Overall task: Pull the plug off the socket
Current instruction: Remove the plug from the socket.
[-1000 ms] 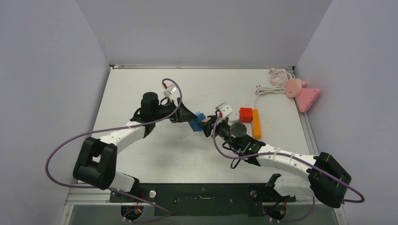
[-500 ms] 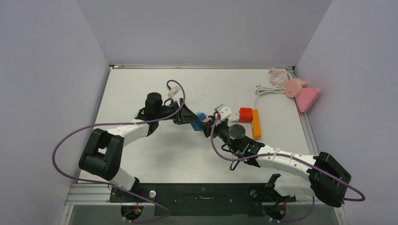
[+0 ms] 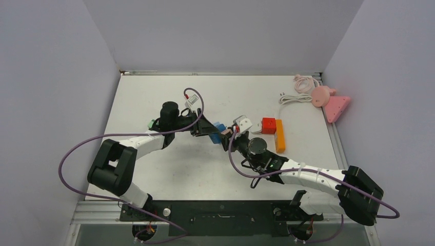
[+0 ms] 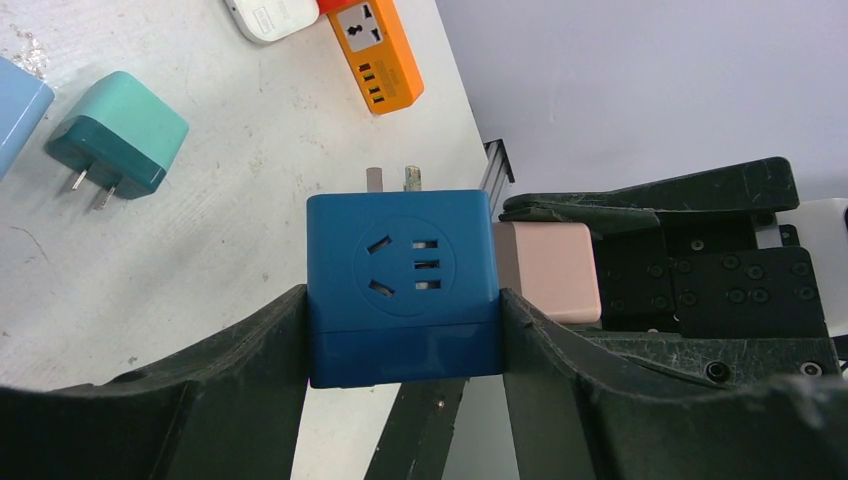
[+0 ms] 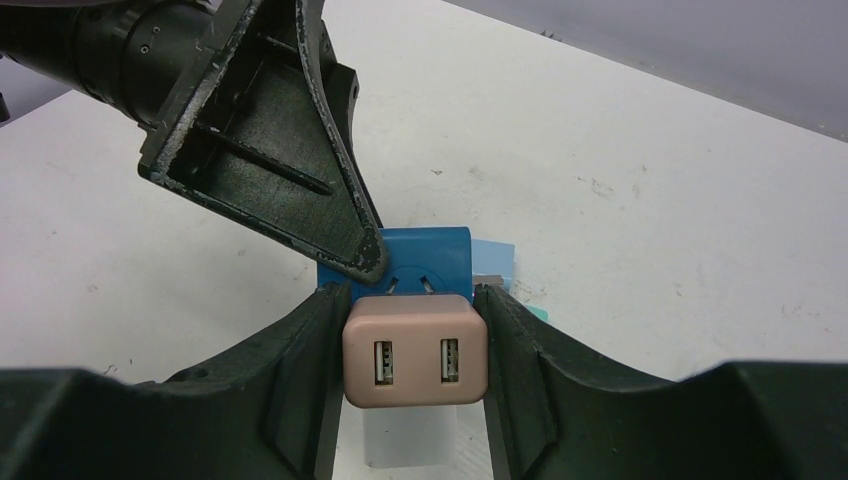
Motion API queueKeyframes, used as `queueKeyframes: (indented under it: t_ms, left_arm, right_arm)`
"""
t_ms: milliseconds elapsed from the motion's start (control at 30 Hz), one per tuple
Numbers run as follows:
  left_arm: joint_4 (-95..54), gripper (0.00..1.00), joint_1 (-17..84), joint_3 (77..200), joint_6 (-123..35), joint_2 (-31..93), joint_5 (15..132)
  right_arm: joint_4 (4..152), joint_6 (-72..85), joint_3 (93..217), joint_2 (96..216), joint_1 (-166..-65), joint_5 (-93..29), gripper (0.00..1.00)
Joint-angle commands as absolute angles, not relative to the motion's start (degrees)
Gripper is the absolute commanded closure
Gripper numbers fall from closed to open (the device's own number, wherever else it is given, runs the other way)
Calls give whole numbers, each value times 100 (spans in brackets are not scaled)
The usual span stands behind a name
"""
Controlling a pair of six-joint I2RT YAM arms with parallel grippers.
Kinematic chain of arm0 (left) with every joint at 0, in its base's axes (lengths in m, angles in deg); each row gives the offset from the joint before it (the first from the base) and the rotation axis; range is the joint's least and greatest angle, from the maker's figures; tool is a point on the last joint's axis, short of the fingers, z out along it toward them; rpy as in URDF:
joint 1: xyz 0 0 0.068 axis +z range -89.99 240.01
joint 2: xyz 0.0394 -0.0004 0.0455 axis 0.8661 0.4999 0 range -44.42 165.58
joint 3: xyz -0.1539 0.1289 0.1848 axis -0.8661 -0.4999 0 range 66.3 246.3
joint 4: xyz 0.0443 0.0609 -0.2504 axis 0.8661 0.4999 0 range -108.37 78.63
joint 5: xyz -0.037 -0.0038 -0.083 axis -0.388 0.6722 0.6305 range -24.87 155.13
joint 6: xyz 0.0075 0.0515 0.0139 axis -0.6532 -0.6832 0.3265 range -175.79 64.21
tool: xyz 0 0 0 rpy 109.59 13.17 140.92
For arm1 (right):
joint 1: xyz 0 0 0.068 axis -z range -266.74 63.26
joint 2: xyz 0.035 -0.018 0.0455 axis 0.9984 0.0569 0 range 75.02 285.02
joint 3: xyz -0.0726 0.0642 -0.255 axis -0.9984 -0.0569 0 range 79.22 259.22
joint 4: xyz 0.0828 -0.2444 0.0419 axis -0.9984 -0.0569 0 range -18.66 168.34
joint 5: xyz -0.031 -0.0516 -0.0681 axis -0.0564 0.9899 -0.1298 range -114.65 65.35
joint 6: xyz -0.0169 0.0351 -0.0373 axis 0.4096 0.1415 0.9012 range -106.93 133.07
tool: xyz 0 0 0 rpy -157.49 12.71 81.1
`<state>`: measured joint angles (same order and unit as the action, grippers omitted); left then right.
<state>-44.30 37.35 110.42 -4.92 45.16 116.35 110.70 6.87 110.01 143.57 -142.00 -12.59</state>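
Observation:
The socket is a blue cube (image 4: 403,285) with slots on its faces, raised off the table in the middle (image 3: 217,130). My left gripper (image 4: 403,300) is shut on it, one finger pressed flat on each side. The plug, a pink adapter with two USB ports (image 5: 415,350), sits flush against the socket's right side (image 4: 548,270). My right gripper (image 5: 412,300) is shut on the plug from both sides. In the right wrist view the blue socket (image 5: 440,260) shows just behind the plug, under a left finger (image 5: 280,150).
An orange power strip (image 3: 279,135), a red cube (image 3: 268,125) and a white adapter (image 3: 245,122) lie just right of the grippers. A teal plug (image 4: 120,135) lies on the table to the left of the socket. Pink items (image 3: 333,105) and a white cable (image 3: 295,97) sit at the back right.
My left gripper has moved right onto the blue socket and its fingers have closed against its sides. The right gripper has kept its hold on the pink plug, barely moving.

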Motion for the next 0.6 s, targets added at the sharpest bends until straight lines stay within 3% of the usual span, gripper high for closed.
queueKeyframes:
  t_ms: [0, 67, 333, 567]
  left_arm:
    - [-4537, 88, 3627, 11236, -601, 4470, 11759]
    - [-4527, 100, 3628, 11243, -632, 4450, 11755]
    - [-4210, 100, 3626, 11279, -1017, 4216, 11563]
    - [-4183, 100, 3617, 11280, -1120, 4145, 11547]
  right_arm:
    - [11433, 771, 11215, 14421, -14256, -1157, 95]
    - [11373, 761, 11266, 14491, -14254, -1255, 95]
    - [11447, 332, 11208, 14519, -13812, -1884, 95]
    - [11650, -357, 11168, 14695, -12957, -3377, 95]
